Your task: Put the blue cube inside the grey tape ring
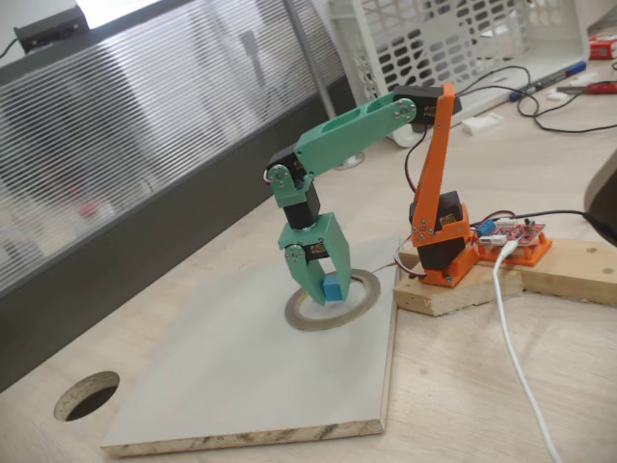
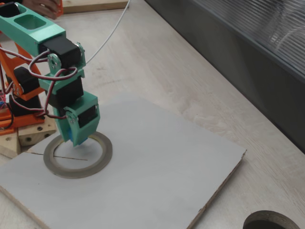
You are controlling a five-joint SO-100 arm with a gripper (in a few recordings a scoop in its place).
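Now we see the green gripper [image 1: 326, 287] pointing down over the ring [image 1: 359, 307], which lies flat on the grey board [image 1: 241, 376] near the board's far right corner in the fixed view that shows the orange base. The cube [image 1: 332, 289] sits between the fingertips, pinched by the jaws, its lower edge at or just above the board inside the ring's hollow; we cannot tell whether it touches the surface. One green finger [image 1: 301, 275] stands on the left of the cube, the other on its right.

In the other fixed view we find the gripper [image 2: 76, 138] over the far rim of the ring [image 2: 90, 164], and only a sliver of blue from the cube [image 2: 72, 137] shows at the fingertips, mostly hidden by the green finger shell. There the ring lies toward the left edge of the board [image 2: 157, 176], with a thin dark line across its hollow.

We see the arm's orange base [image 1: 443, 246] bolted to a wooden block [image 1: 501, 280] just beside the board's right edge, with a small red circuit board [image 1: 516, 236] on it and a white cable [image 1: 516, 347] running toward the table's near edge. A round hole [image 1: 87, 394] is cut in the table off the board's near left corner.
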